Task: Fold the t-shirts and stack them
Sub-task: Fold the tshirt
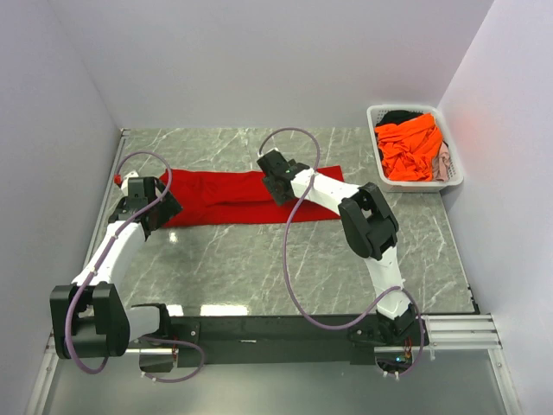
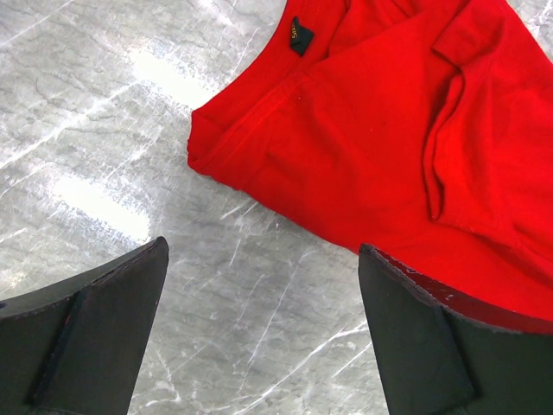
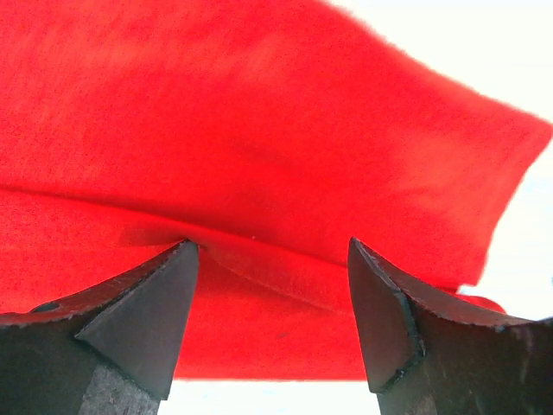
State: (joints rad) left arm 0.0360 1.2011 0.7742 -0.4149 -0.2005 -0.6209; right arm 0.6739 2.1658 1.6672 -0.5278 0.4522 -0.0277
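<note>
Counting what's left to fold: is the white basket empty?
No, the basket holds an orange t-shirt over dark cloth.

Bright, sharp, tabletop (image 2: 95, 203) glare, blown-out whites

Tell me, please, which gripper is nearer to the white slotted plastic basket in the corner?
Right. The right gripper is over the middle of the red cloth t-shirt, left of the basket; the left gripper is at the shirt's far-left end.
</note>
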